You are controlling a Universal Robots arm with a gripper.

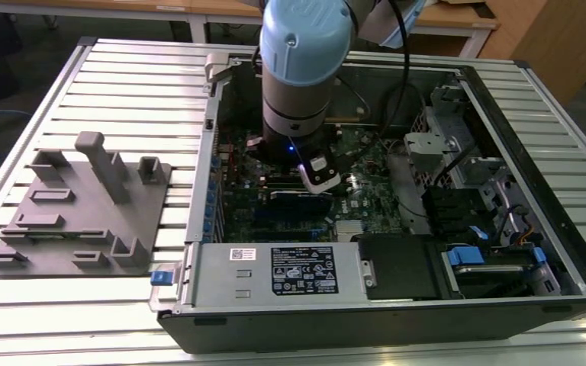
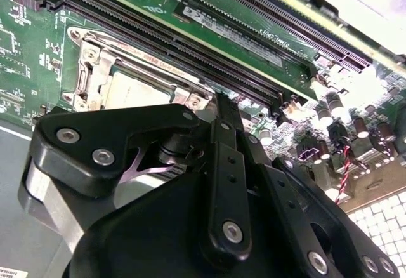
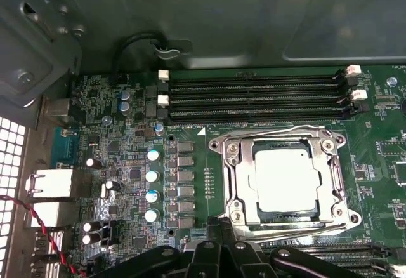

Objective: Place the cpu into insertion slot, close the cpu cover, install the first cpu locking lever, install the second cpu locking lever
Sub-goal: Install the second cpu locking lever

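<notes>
The cpu (image 3: 287,179) lies flat in the insertion slot (image 3: 279,213), its pale metal top showing through the window of the cpu cover (image 3: 236,176). The cover is folded down over it. One wire locking lever (image 3: 279,131) runs along the socket's side by the memory slots, and a second lever (image 3: 298,228) runs along the opposite side; I cannot tell if either is latched. My gripper (image 3: 216,227) is shut with nothing in it, its tip at the socket's corner by the second lever. The cpu (image 2: 136,91) and gripper (image 2: 223,103) also appear in the second wrist view. From outside, the gripper (image 1: 319,177) is low over the motherboard.
Long black memory slots (image 3: 254,94) run beside the socket. A row of capacitors (image 3: 152,176) and a red-black cable (image 3: 38,221) sit nearby. The case holds a power supply (image 1: 272,271) and a drive cage (image 1: 487,259). A grey fixture block (image 1: 79,206) stands outside the case.
</notes>
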